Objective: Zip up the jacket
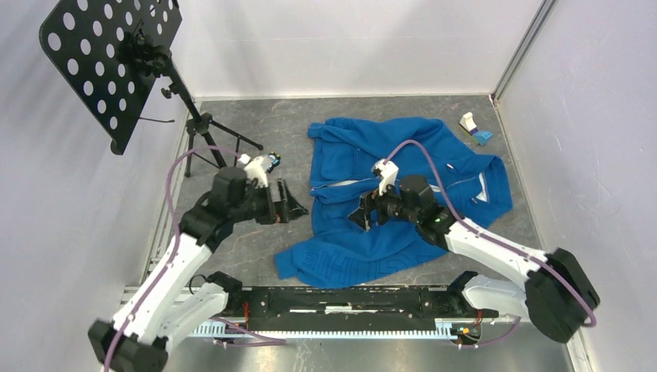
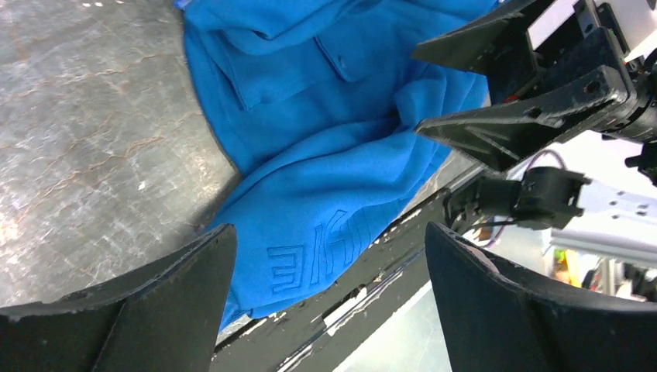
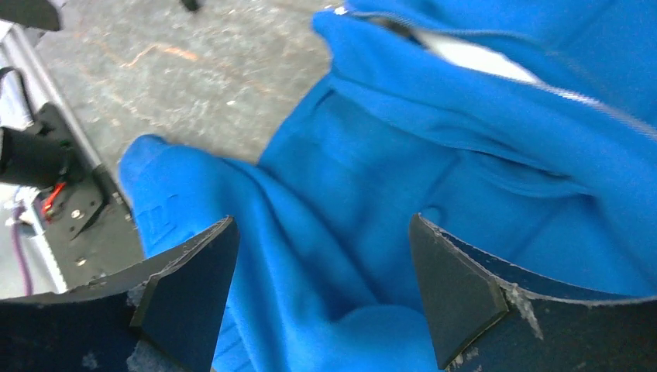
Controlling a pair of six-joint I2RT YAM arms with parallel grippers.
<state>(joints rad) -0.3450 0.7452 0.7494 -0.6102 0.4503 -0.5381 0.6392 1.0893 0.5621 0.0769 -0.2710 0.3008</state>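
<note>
- Lying rumpled on the table (image 1: 256,132), mid-right of the arms, the jacket (image 1: 403,155) is folded over itself, so its front seems too bunched to zip as it lies.
- The zipper (image 3: 577,94) slants past the white lining (image 3: 472,58). The front looks unzipped there, and I cannot find its bottom end.
- The right gripper (image 1: 362,215) hovers over the jacket's middle, jaws spread and holding nothing. It is likely placed to pinch a fold and draw the front flat.
- The left gripper (image 1: 285,203) sits just beside the jacket's left edge over bare table, jaws spread too. It faces the lettering (image 2: 310,252) on the near fold, probably ready to tug that side.
</note>
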